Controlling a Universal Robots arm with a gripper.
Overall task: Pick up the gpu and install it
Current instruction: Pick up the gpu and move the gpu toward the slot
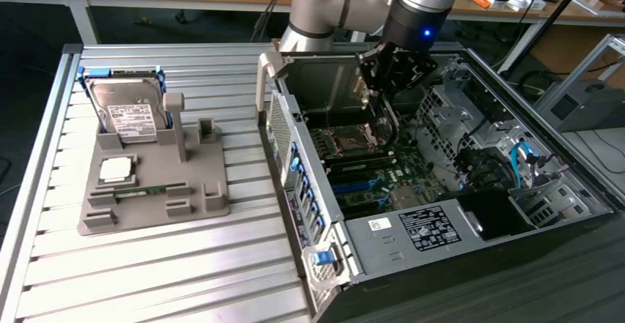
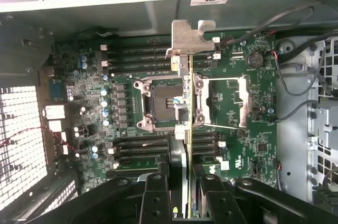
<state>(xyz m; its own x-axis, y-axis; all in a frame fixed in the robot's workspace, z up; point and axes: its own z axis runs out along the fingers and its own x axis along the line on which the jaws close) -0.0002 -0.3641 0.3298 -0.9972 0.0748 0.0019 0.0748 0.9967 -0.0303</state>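
Gripper (image 1: 383, 88) is down inside the open PC case (image 1: 547, 213), claw clamped narrow on the gpu (image 1: 385, 129). The card hangs edge-on under the claw, above the motherboard (image 1: 376, 184), roughly over the CPU socket (image 1: 352, 143). Can't tell if its lower edge touches the board.

Wrist view: two black fingers (image 2: 156, 197) pinch the gpu (image 2: 189, 102) from both sides, with the gripper (image 2: 186, 203) centred on the card. The silvery bracket (image 2: 193, 36) is at the card's far end, near the memory slots (image 2: 140, 55). The thin card edge runs straight across the open CPU socket (image 2: 161, 105).

Exterior view, taking the case as clock centre:
- The arm comes in from 12 o'clock.
- The power supply (image 1: 420, 228) with a white label sits at 6 o'clock inside the case.
- A grey parts tray (image 1: 210, 198) sits at 9 o'clock on the slatted table (image 1: 176, 279), well apart from the gripper.

On the tray, from its own centre:
- The hard drive (image 1: 127, 114) is propped tilted at 11 o'clock.
- The processor chip (image 1: 115, 169) is at 9 o'clock.
- The memory stick (image 1: 146, 190) lies just beside the chip, at 7 o'clock.
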